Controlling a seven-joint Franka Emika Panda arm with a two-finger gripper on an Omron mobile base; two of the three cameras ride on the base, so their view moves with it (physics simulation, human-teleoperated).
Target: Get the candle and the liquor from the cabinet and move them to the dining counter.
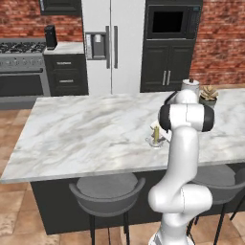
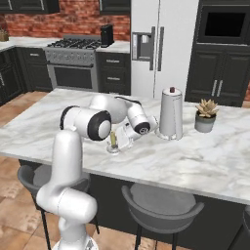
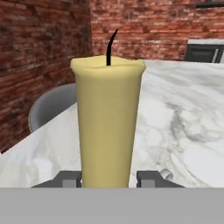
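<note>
The pale-yellow candle (image 3: 108, 122) stands upright on its small whitish saucer (image 1: 154, 143) on the marble dining counter (image 1: 86, 134), near the counter's front edge. My gripper (image 2: 118, 140) reaches down to it from the side, with one finger on each side of the candle's (image 2: 113, 138) lower part. In the hand view both dark fingertips (image 3: 70, 178) stand beside the wax with a gap showing, so the gripper (image 3: 108, 177) is open around the candle. The saucer rests on the marble. The liquor and the cabinet are out of view.
A tall white paper towel roll and a potted succulent (image 2: 206, 114) stand on the counter to the right of the candle. Grey stools (image 1: 106, 189) sit below the front edge. A fridge, a stove and black cupboards line the far wall.
</note>
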